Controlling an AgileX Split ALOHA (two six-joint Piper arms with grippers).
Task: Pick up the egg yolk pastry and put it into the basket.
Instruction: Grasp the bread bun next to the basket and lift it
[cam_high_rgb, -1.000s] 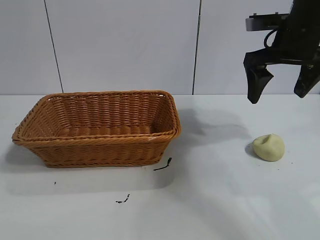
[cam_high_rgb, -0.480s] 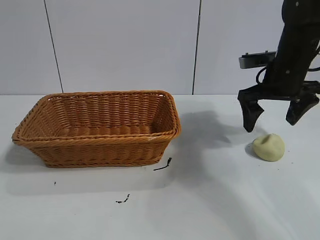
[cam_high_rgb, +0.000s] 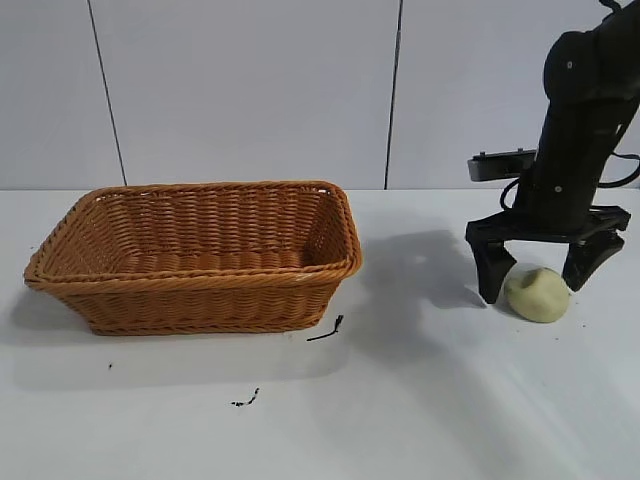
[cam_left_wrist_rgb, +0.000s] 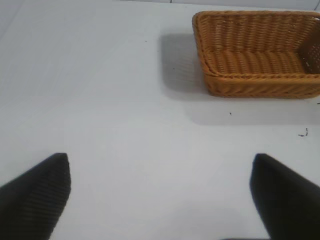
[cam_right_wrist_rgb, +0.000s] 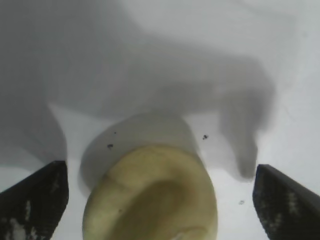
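The egg yolk pastry, a small pale yellow dome, lies on the white table at the right. My right gripper is open and lowered around it, one finger on each side, with gaps to the pastry. In the right wrist view the pastry sits between the two dark fingertips. The orange-brown wicker basket stands at the left, empty; it also shows in the left wrist view. My left gripper is open over bare table, out of the exterior view.
Small dark scraps lie on the table just in front of the basket's right corner and further forward. A white panelled wall stands behind the table.
My right gripper has come down from high above the table to table level, and its open fingers now straddle the pastry. The pastry and basket have not moved.
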